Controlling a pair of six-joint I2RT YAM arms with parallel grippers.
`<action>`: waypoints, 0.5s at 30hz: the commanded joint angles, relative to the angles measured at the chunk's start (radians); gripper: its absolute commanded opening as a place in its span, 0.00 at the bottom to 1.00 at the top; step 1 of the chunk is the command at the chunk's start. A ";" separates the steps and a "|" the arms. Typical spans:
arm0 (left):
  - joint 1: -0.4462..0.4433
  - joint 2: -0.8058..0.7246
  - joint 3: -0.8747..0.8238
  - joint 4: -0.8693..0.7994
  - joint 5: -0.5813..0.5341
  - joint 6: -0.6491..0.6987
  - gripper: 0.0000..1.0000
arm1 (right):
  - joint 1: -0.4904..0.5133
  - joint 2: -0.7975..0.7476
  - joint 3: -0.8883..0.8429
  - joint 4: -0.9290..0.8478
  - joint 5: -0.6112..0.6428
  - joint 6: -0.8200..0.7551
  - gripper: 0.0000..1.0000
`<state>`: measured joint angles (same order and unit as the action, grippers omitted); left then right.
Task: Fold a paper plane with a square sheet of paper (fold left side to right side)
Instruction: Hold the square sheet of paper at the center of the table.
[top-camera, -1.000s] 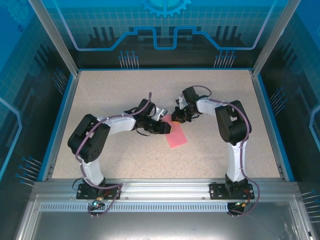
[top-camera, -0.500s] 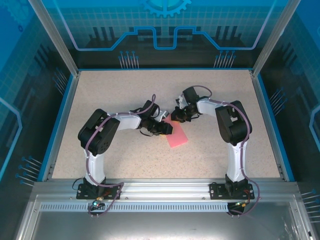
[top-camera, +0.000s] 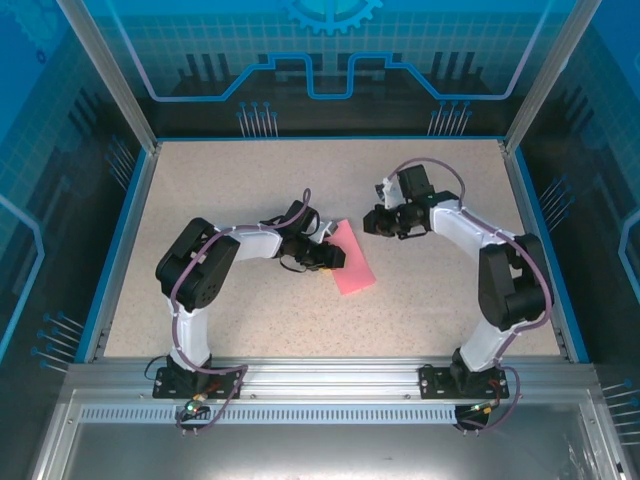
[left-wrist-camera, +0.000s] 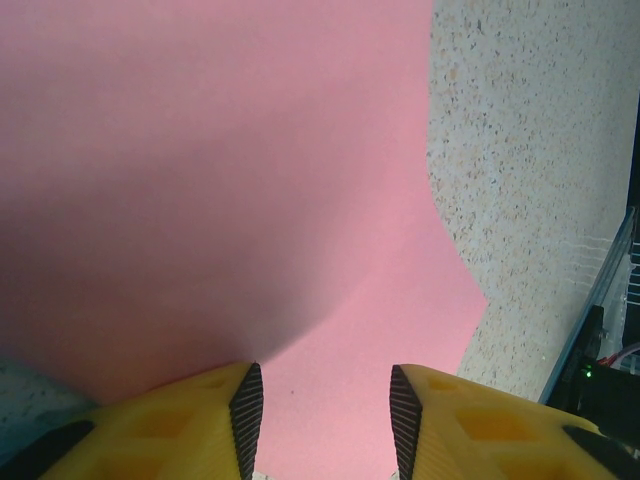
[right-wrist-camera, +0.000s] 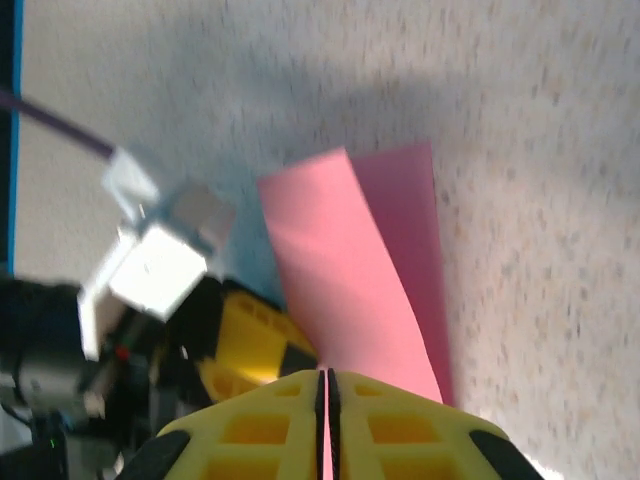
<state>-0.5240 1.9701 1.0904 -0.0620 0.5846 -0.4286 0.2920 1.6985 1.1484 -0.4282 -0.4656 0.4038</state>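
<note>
The thin pink paper sheet (top-camera: 355, 268), a folded rectangle, lies centrally on the speckled beige counter (top-camera: 230, 180). Our left gripper (top-camera: 337, 257), arm bent low, overlaps its left edge, fingers spread; our right gripper (top-camera: 373, 222) hangs near the far corner, pressed together. The sheet's long axis runs far-left to near-right.

Enclosed robot laboratory cell: speckled tabletop (top-camera: 440, 300) with blue edging, aluminium frame posts (top-camera: 108, 75), and blue circuit-pattern panels (top-camera: 330, 60) on three sides.
</note>
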 joint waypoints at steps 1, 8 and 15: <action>-0.010 0.029 -0.024 -0.051 -0.069 -0.002 0.42 | 0.036 -0.027 -0.093 -0.073 -0.054 -0.023 0.09; -0.008 0.020 -0.005 -0.074 -0.070 0.006 0.42 | 0.110 0.097 -0.151 0.001 -0.003 0.050 0.08; 0.000 0.006 0.047 -0.130 -0.096 0.027 0.44 | 0.112 0.174 -0.142 -0.052 0.096 0.040 0.08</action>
<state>-0.5285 1.9701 1.1145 -0.1074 0.5571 -0.4240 0.3977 1.8462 1.0126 -0.4370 -0.4438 0.4412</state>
